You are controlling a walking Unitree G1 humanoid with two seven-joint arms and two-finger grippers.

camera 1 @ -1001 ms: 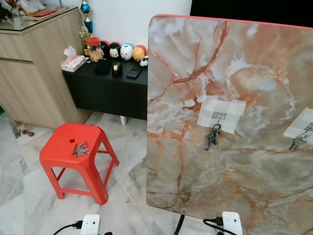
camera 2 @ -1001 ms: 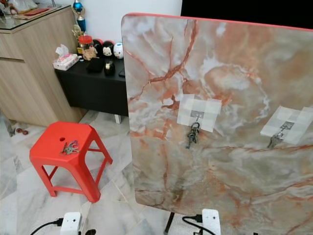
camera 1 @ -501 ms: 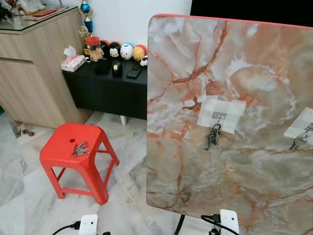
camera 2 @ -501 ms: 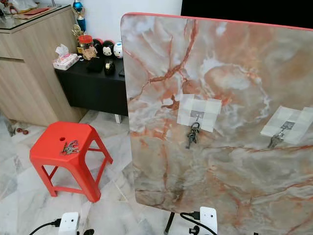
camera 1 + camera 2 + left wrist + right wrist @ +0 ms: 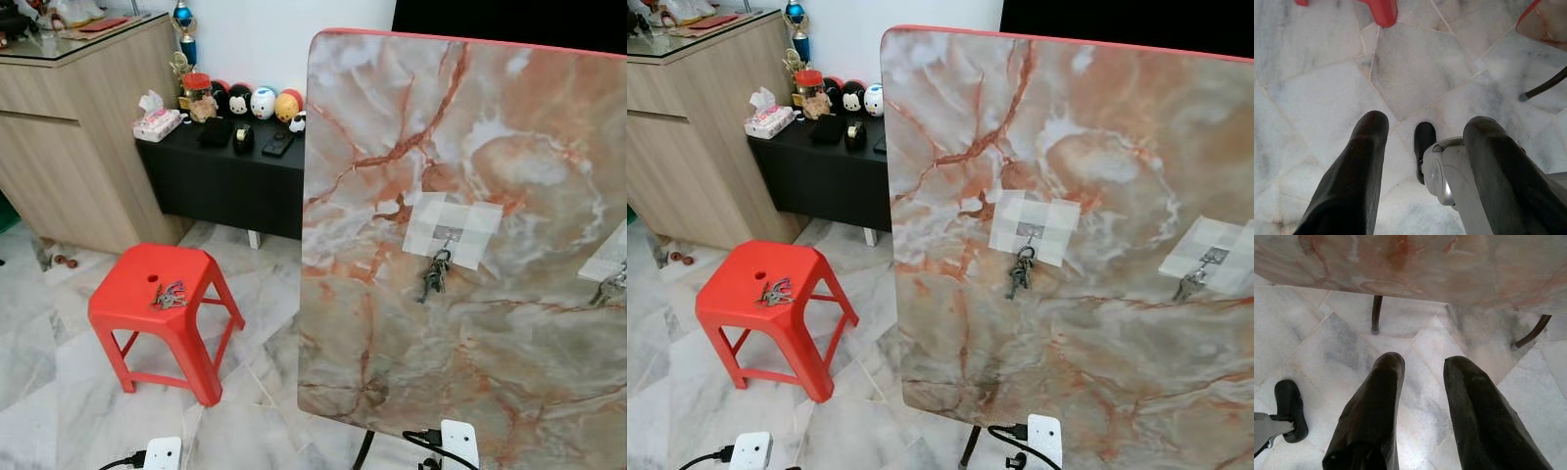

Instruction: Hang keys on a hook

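left eye view: keys (image 5: 169,295) on red stool (image 5: 127,311); marble board (image 5: 509,323) beside; both tools parted, empty.

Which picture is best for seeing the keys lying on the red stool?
The left eye view: the loose keys lie on top of the red stool, whole and unblocked. The right eye view shows them too, about as well. The left wrist view catches just the stool's leg, no keys.

You see keys (image 5: 776,292) lying on the red stool (image 5: 735,304), and more keys hanging on the board's (image 5: 1097,147) hook (image 5: 1028,233).
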